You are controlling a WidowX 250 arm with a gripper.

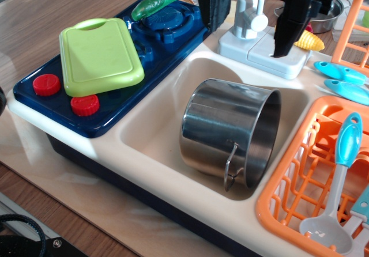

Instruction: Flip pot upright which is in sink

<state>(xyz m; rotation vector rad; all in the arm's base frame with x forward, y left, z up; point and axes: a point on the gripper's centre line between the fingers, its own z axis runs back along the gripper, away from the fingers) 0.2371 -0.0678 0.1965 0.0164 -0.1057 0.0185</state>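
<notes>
Spoon (337,193) with blue handle is lying in the orange rack (282,202), closest to camera. Gripper (248,23) is hanging at top, fingers spread wide, holding nothing, straddling the faucet (251,15). Below it the pot (230,133) is lying on its side in the sink (155,136), mouth facing right, wire handle low at the rim, nearly filling the basin. Rack is sitting tight against the sink's right edge. Left: green cutting board (101,55) on the blue stove (115,104), green cucumber (155,2) behind. Corn (311,40) and blue utensils (340,72) are sitting right of the faucet.
</notes>
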